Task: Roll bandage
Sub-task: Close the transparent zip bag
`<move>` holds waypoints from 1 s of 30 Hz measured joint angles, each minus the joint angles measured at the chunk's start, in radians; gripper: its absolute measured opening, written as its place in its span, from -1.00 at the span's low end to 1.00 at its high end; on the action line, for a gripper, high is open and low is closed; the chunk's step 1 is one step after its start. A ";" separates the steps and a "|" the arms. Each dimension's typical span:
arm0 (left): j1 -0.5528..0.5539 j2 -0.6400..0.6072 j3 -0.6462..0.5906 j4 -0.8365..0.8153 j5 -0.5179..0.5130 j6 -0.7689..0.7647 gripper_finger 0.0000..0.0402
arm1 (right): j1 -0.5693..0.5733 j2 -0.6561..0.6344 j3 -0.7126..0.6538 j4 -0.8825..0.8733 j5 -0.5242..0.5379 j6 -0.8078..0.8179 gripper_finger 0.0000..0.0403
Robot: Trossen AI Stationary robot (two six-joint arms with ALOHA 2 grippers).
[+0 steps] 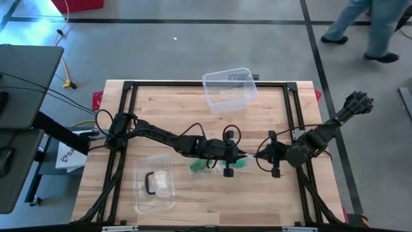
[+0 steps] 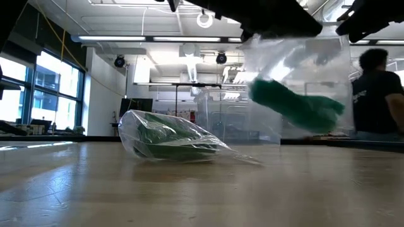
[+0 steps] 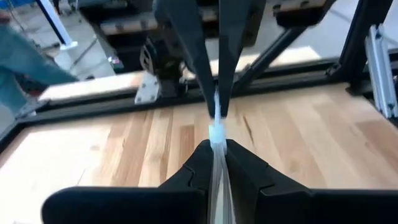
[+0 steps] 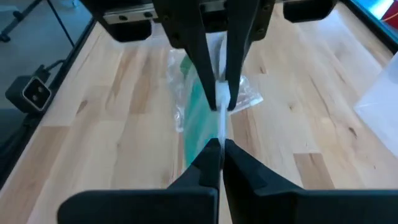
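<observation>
A clear plastic bag [image 2: 297, 82] with a green bandage [image 2: 297, 107] inside hangs above the table's middle, held between my two grippers. My left gripper [image 1: 239, 155] and my right gripper [image 1: 256, 155] meet tip to tip, and both are shut on the bag's upper edge. A second clear bag [image 2: 167, 137] with a green bandage in it lies flat on the table, to the left of the held one. It also shows in the high view [image 1: 199, 167]. My left gripper pinches the clear bag's thin top edge [image 3: 216, 134] between its two fingers, coming about level from the table's left. The bag hangs below the fingers, clear of the table. My right gripper pinches the same top edge [image 4: 221, 124] between its two fingers, coming about level from the table's right, right against the left gripper's tips. The bag with its green bandage [image 4: 199, 118] hangs below, clear of the table.
An open clear plastic box [image 1: 228, 88] stands at the table's far edge. A clear tray [image 1: 153, 183] with a black piece in it lies near the front left. A black frame [image 1: 206, 84] runs round the table. A person [image 2: 377, 94] is in the room behind.
</observation>
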 joint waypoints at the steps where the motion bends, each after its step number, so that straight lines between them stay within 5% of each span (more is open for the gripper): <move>1: 0.000 0.000 0.000 -0.015 -0.001 -0.006 -0.86 | 0.000 0.000 0.000 -0.005 -0.001 0.000 -1.00; 11: -0.001 0.000 -0.003 -0.111 0.010 -0.113 -0.46 | 0.001 0.000 -0.001 -0.018 -0.022 0.010 -1.00; 18: -0.004 0.014 -0.002 0.032 0.013 -0.045 -0.09 | 0.000 0.000 -0.001 -0.012 -0.023 0.003 -1.00; 23: -0.006 0.070 -0.003 0.151 0.014 0.002 -0.10 | 0.000 -0.001 -0.002 -0.007 -0.023 0.002 -1.00; 30: -0.007 0.084 -0.003 0.171 -0.021 -0.013 -0.40 | 0.000 0.000 -0.002 -0.008 -0.023 0.002 -1.00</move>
